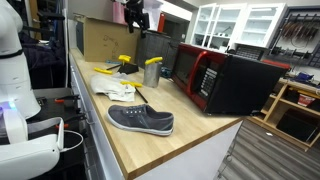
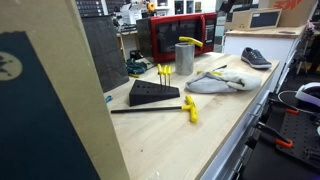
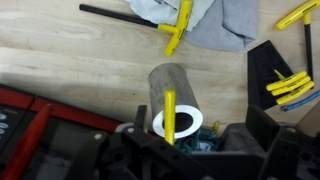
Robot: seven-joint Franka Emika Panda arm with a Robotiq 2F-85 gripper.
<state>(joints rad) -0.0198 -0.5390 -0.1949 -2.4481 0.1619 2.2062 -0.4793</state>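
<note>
Metal cup stands upright on the wooden table, in front of the red microwave; a yellow-handled tool sticks out of its mouth. Fingers hang high and off to one side of the cup, spread wide, holding nothing (no contact visible in the wrist view). Grey cloth just beside the cup. Black tool block near. Grey shoe well apart, toward the table edge.
</note>
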